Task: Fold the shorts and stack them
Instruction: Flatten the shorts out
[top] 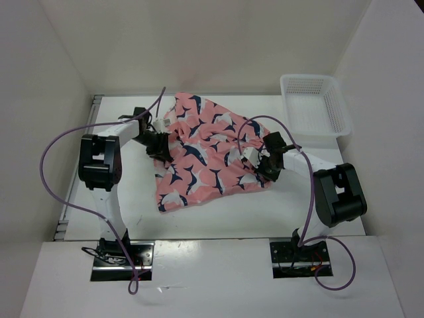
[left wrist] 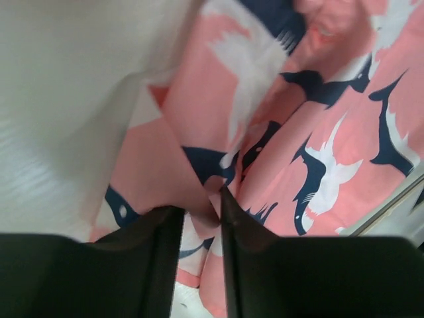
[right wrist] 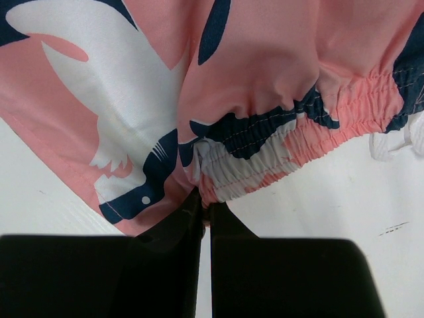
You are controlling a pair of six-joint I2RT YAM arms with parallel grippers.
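Note:
The coral-pink shorts (top: 205, 152) with navy and white shark shapes lie spread and rumpled across the middle of the table. My left gripper (top: 161, 151) sits at their left edge. In the left wrist view its jaws (left wrist: 202, 211) stand narrowly apart, with a raised fold of the shorts (left wrist: 331, 132) between them. My right gripper (top: 266, 171) sits at the shorts' right edge. In the right wrist view it (right wrist: 205, 202) is fully shut on the edge of the gathered waistband (right wrist: 291, 142) of the shorts (right wrist: 252, 59).
A white plastic mesh basket (top: 311, 79) stands at the back right of the table, beyond the right arm. White walls close in the table on the left, back and right. Purple cables loop over both arms.

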